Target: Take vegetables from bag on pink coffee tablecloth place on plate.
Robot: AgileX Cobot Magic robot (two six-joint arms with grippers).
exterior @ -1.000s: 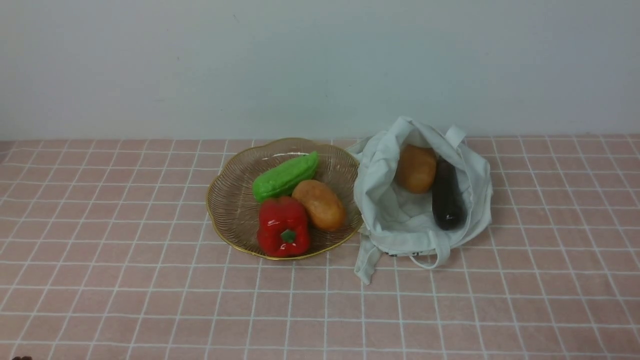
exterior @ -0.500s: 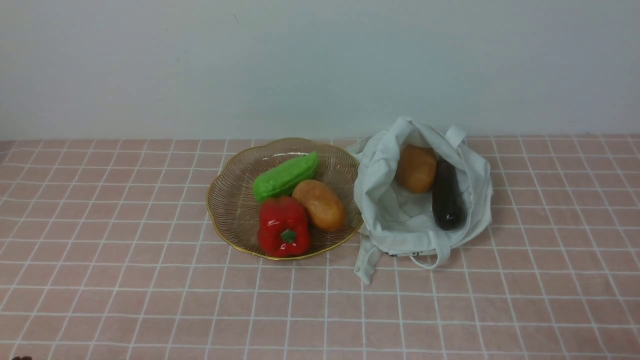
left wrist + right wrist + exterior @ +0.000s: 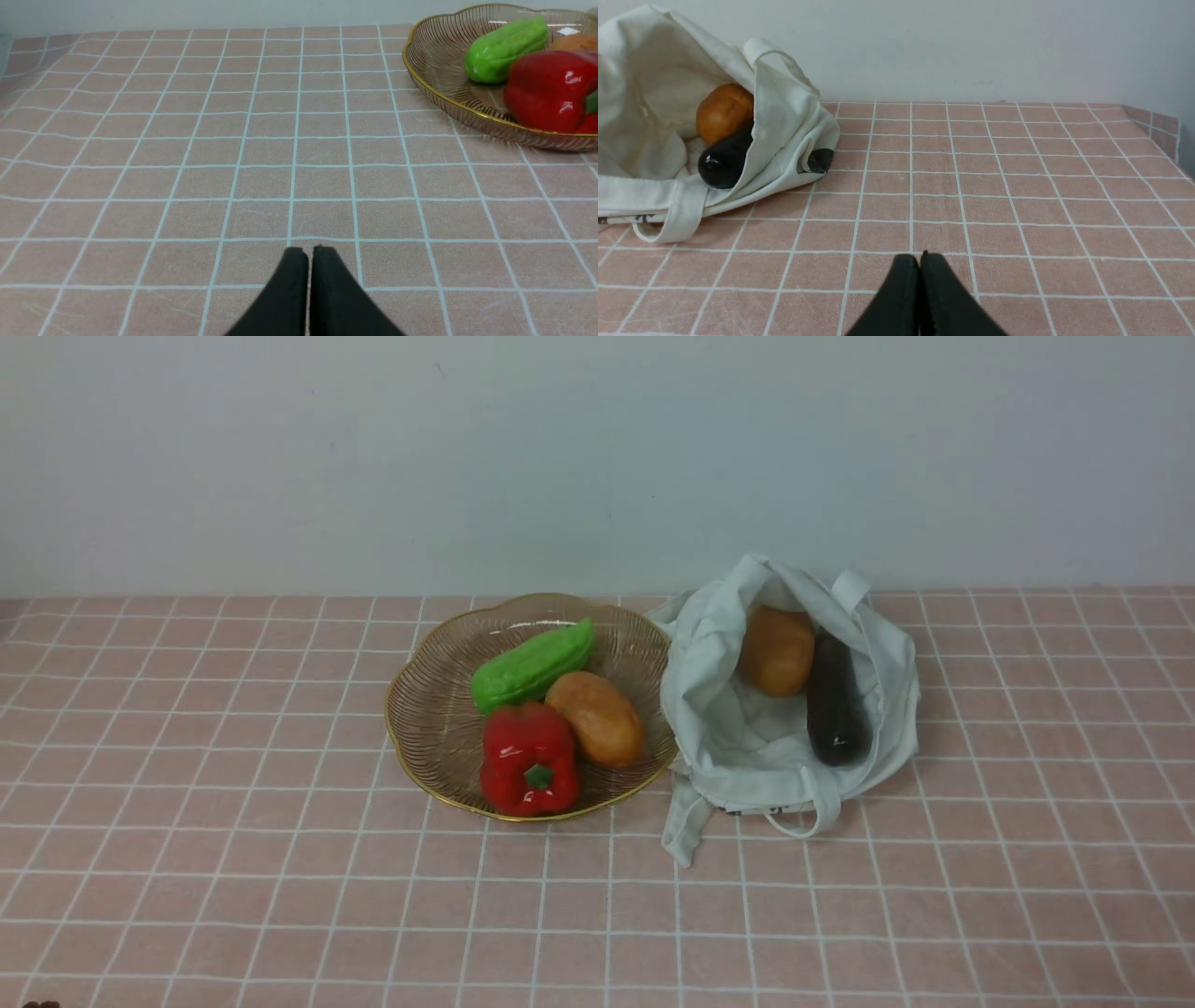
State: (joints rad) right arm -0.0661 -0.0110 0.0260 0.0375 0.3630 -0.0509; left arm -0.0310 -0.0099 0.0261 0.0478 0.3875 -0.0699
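Eggplant (image 3: 836,705) bagged, closed jaws wrist-view only

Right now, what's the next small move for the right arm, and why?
Probably open the right gripper and reach toward the bag: its fingers are pressed shut over bare cloth, while a potato and the eggplant lie in the bag's open mouth, not on the plate.

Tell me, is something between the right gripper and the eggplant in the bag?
Only bare tablecloth lies between the shut right gripper and the bag. The bag's side fold covers much of the eggplant; its glossy end shows.
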